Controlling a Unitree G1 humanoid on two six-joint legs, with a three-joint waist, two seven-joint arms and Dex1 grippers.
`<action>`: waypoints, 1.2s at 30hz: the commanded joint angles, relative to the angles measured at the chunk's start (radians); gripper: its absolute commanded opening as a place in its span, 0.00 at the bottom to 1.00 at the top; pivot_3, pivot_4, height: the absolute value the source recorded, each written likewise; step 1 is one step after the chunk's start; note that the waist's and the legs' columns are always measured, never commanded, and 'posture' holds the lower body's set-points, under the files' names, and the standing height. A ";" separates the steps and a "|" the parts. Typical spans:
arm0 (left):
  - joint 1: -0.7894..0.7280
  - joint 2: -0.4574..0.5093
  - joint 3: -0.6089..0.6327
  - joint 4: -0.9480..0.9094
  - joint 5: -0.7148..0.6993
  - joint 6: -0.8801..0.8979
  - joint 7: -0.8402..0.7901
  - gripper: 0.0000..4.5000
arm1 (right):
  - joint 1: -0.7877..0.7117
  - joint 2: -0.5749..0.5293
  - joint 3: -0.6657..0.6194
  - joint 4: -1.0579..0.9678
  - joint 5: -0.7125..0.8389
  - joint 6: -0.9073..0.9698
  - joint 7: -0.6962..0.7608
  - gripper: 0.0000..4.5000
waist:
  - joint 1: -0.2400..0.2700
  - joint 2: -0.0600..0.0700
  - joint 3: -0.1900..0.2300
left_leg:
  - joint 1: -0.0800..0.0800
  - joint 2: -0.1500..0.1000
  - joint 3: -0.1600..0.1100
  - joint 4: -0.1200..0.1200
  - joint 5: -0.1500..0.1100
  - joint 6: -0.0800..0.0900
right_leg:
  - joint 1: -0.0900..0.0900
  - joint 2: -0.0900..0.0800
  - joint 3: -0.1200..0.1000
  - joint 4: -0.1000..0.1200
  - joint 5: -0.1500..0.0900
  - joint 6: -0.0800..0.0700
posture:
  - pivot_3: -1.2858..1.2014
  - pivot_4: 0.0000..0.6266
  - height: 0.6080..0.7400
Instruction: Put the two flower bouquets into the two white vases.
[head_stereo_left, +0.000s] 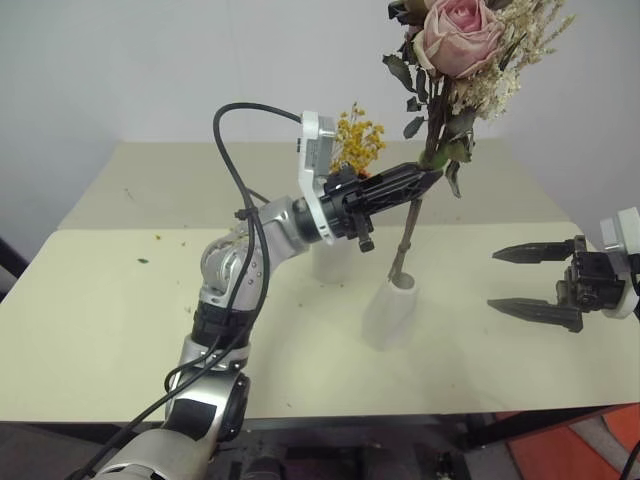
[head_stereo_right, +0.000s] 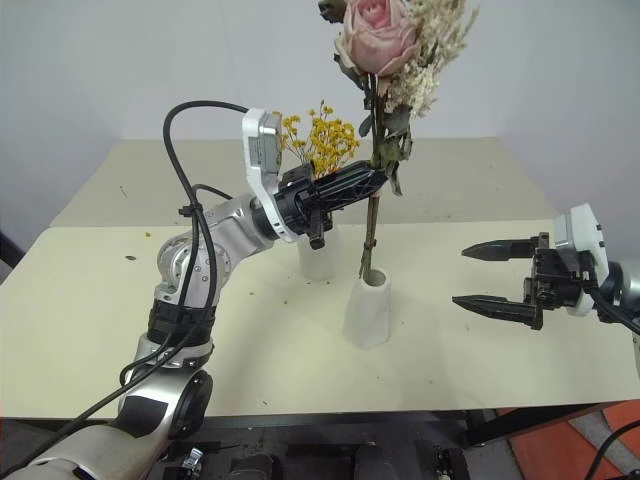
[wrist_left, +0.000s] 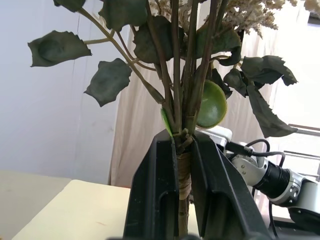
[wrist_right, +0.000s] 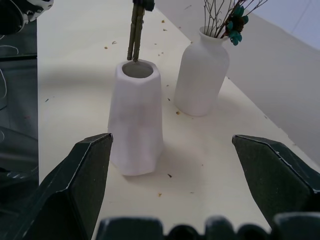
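A: Status of the left gripper?

B: Clamped tight on the stems of the pink rose bouquet with green leaves and cream sprigs, upper centre of frame. Stems run near upright; tips sit at the mouth of the tapered white ceramic vase, apparently just entering.

A: The other one?

B: Right gripper, centre right, jaws wide, empty. The yellow dried bouquet already stands in the white bottle-shaped vase.

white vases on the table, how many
2. The tapered vase stands near the table's front middle, with the rose bouquet stems entering its mouth. The bottle-shaped vase stands just behind it, partly hidden by the left gripper, holding the yellow bouquet.
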 joint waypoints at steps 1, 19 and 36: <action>-0.008 -0.013 -0.007 -0.004 0.009 -0.030 -0.012 0.03 | 0.003 0.000 -0.044 -0.028 0.026 0.001 -0.011 1.00 | 0.000 0.000 0.000 | 0.000 0.000 0.000 0.000 0.000 0.000 | 0.000 0.000 0.000 0.000 0.000 0.000 | 0.52 0.24 1.00; -0.053 -0.048 -0.008 0.049 0.025 -0.042 -0.053 0.03 | 0.051 0.006 -0.070 -0.075 0.042 0.008 -0.049 1.00 | 0.002 0.000 0.000 | 0.000 0.000 0.000 0.000 0.000 0.000 | 0.000 0.000 0.000 0.000 0.000 0.000 | 0.52 0.24 1.00; -0.085 -0.017 -0.004 0.081 0.024 -0.032 -0.099 0.03 | 0.039 0.024 -0.057 -0.066 0.035 -0.006 -0.060 1.00 | 0.002 0.000 0.000 | 0.000 0.000 0.000 0.000 0.000 0.000 | 0.000 0.000 0.000 0.000 0.000 0.000 | 0.52 0.24 1.00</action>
